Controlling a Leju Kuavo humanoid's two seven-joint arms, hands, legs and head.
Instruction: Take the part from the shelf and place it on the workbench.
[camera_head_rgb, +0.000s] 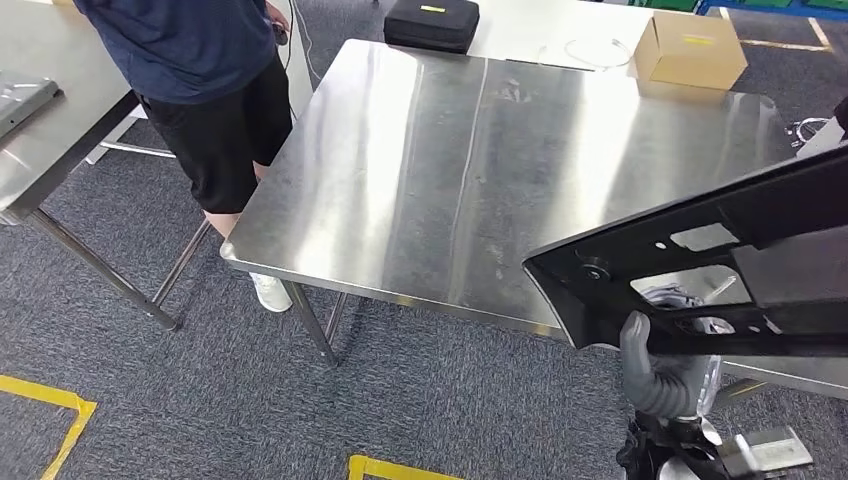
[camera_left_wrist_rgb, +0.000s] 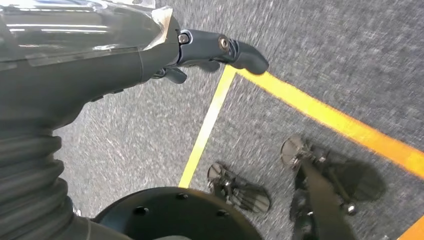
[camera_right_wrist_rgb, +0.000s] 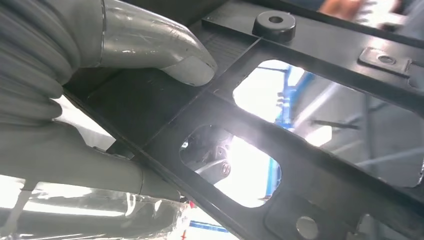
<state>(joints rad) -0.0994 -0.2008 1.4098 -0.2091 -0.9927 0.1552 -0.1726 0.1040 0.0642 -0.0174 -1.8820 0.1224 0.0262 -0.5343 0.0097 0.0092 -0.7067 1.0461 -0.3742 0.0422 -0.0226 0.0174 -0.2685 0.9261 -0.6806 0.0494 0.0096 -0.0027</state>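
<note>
Right hand (camera_head_rgb: 662, 375) grips the black part (camera_head_rgb: 700, 265) at the lower right of the head view; we note its grey thumb (camera_right_wrist_rgb: 160, 50) pressed flat on the part's upper face in the right wrist view, with the rest of the hand beneath the panel, so the part is clamped between them. We record the part as a flat black frame with cut-out openings, held tilted in the air, its rounded near corner over the front right edge of the workbench (camera_head_rgb: 430, 180). Whether it touches the surface we cannot tell.

Left hand (camera_left_wrist_rgb: 210, 50) appears in the left wrist view above grey carpet (camera_left_wrist_rgb: 150, 135) marked with yellow floor tape (camera_left_wrist_rgb: 320, 112); its dark fingers lie close together and slightly curled, and we see nothing in them.

By size, we list the remaining items. The workbench is a bare steel table, reflective, with thin legs. A second steel table (camera_head_rgb: 60, 130) stands at the left. A person (camera_head_rgb: 215, 90) in dark shirt and shorts stands between the two tables. On a white surface past the workbench's far edge sit a black case (camera_head_rgb: 432, 22) and a cardboard box (camera_head_rgb: 690, 50), with a thin white cable (camera_head_rgb: 590, 52) between them.
</note>
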